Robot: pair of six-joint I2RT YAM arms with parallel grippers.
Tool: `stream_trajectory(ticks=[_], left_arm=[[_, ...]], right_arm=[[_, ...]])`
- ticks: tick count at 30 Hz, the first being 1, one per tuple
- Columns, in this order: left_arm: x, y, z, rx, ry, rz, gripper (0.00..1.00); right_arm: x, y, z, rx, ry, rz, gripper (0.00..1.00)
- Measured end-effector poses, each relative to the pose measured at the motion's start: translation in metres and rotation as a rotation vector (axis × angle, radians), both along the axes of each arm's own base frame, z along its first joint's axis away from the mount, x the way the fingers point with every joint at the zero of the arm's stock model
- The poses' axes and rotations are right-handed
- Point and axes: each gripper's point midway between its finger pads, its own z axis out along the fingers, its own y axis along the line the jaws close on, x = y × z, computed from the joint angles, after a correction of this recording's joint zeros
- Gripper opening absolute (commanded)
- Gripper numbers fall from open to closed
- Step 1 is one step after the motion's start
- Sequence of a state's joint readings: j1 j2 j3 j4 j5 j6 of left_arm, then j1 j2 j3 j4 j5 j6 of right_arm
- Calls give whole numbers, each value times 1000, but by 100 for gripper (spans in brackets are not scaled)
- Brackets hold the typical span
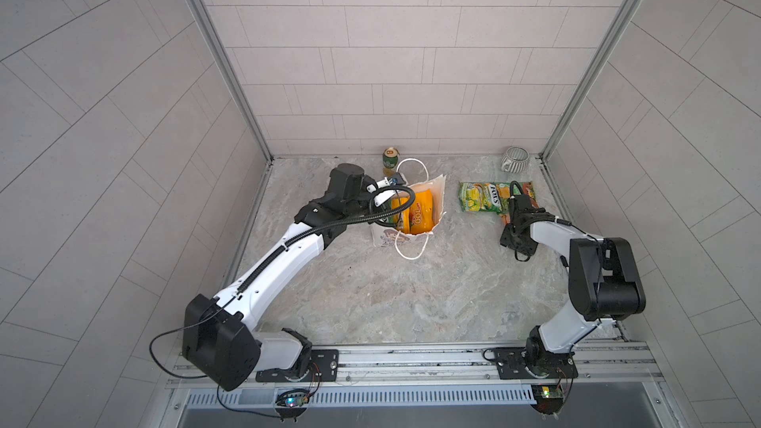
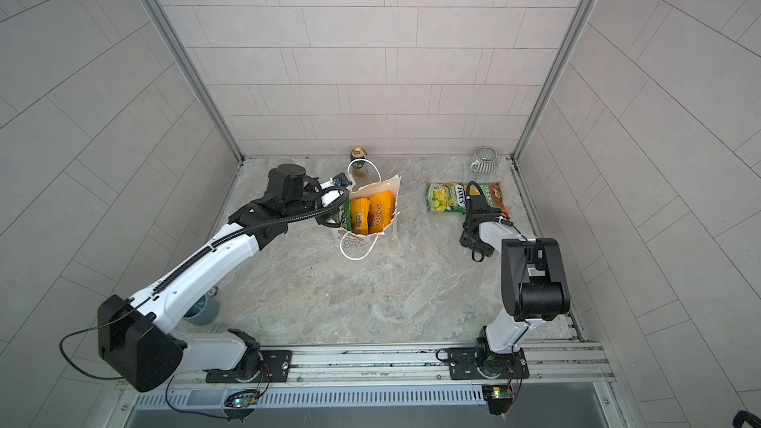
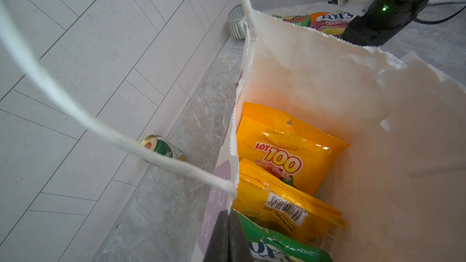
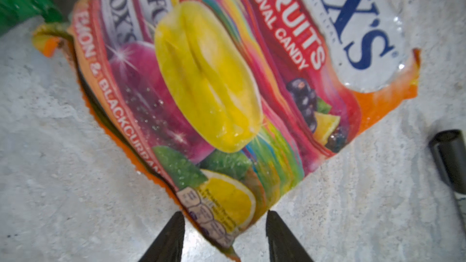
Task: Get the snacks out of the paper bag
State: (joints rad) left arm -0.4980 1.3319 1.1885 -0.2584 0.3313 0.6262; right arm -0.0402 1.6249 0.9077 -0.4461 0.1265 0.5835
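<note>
Your left tool clamps the paper bag rim, apparently steadying it, while your right tool stands apart over the orange-red packet.

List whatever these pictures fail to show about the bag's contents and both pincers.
Packets remaining in the white paper carrier bag: the left arm's black cable crosses its mouth in both top views; the left wrist view's lower edge cuts off the green plastic packet.
What the shut left pincer pinches: cut by that same edge.
Dark cylinder near the open right pincer: cut by the right wrist view's edge, unidentifiable.
</note>
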Motion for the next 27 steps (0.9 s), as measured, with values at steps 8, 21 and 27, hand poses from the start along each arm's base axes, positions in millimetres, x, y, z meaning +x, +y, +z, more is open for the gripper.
stream_trajectory(ticks=[8, 21, 27], left_arm=[[0, 0, 0, 0, 0, 0, 0], [-6, -4, 2, -13, 6, -35, 0], [-17, -4, 6, -13, 0, -77, 0]], right_arm=[[-10, 3, 59, 15, -167, -15, 69], [-7, 61, 207, 72, -616, 265, 28], [-14, 147, 271, 132, -813, 566, 16]])
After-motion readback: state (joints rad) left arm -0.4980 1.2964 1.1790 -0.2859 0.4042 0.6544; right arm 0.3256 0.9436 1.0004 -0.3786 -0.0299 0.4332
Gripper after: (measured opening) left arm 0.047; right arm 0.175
